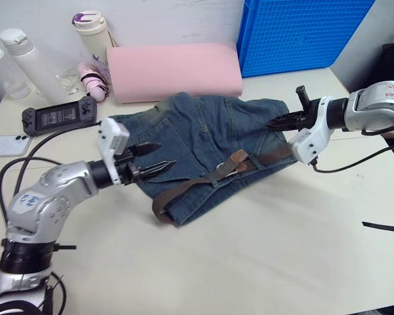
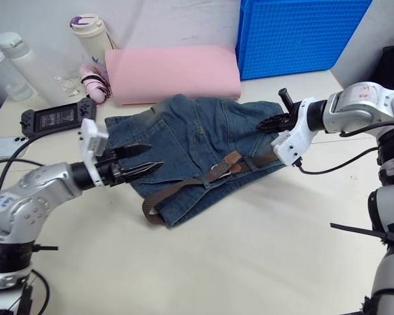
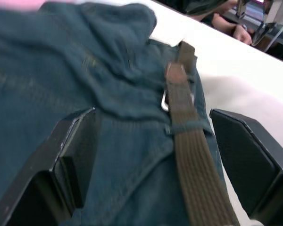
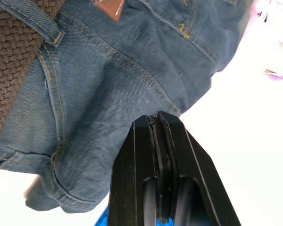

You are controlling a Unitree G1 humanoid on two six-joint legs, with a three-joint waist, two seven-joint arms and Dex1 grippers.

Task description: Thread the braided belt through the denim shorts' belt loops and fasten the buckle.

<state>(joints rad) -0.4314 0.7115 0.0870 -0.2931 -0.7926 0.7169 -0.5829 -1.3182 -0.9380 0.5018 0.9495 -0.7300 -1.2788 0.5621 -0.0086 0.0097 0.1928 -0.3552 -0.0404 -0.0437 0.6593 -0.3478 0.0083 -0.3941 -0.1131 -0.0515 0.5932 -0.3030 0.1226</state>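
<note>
On the white table (image 1: 262, 249), the denim shorts (image 1: 210, 141) are lying mid-scene, the braided belt (image 1: 203, 180) crossing their waistband (buckle (image 3: 165, 100) fastened); left gripper (image 1: 159, 157) gaping at 9 o'clock, right gripper (image 1: 274, 122) pinched closed at 3.

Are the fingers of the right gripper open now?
No, in the right wrist view the two black fingers of the right gripper are pressed together above the denim shorts, holding nothing.

A pink foam roll (image 1: 175, 71) lies far on the tabletop (image 1: 262, 256), a blue crate (image 1: 302, 33) to its right; bottles (image 1: 26, 62), a game controller (image 1: 59, 117) and phone (image 1: 6, 144) sit far left
</note>
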